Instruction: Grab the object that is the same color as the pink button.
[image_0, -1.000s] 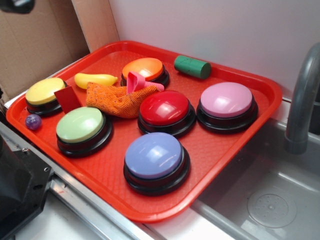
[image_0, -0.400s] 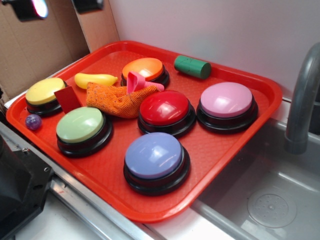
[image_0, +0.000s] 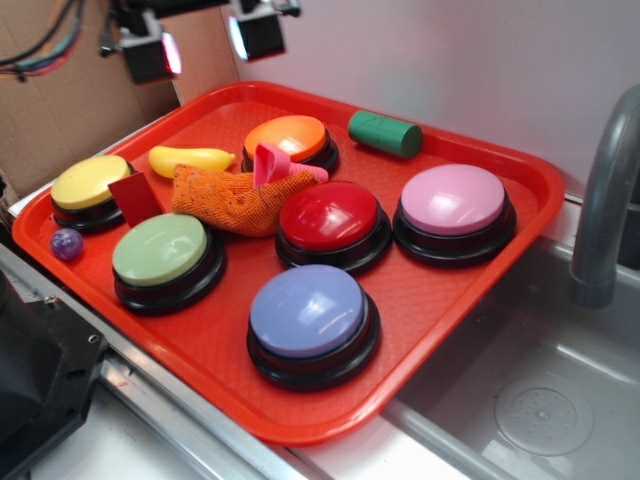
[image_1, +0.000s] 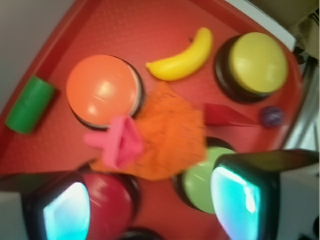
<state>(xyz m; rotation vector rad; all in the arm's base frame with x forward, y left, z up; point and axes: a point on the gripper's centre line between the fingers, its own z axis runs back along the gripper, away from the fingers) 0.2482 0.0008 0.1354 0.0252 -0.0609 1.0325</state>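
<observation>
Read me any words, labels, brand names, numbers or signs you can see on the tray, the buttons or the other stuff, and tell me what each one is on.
None: no text can be read in either view.
The red tray, pink button, red card and green cylinder show plain surfaces.
The wrist view is blurred, so any fine print on the hot-pink plastic piece cannot be ruled out.

Bright even light, soft glare on button domes, wrist view blurred, fingers (image_1: 65, 210) out of focus
</observation>
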